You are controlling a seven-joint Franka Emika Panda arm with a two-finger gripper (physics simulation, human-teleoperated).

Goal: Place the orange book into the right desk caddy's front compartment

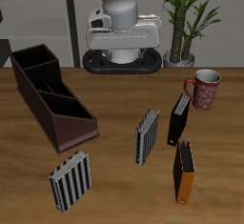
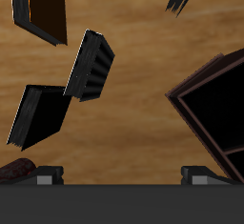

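The orange book stands upright near the table's front edge, with orange covers and an orange spine; the wrist view shows it too. The right desk caddy is a long dark brown box with three sections, standing across the table from the book; one end of it shows in the wrist view. My gripper is open and empty, high above the table's middle, its fingertips wide apart. It is in the exterior view.
A black book stands just behind the orange book. One grey-striped book stands mid-table and another in front of the caddy. A red mug stands behind the black book. A potted plant is at the back.
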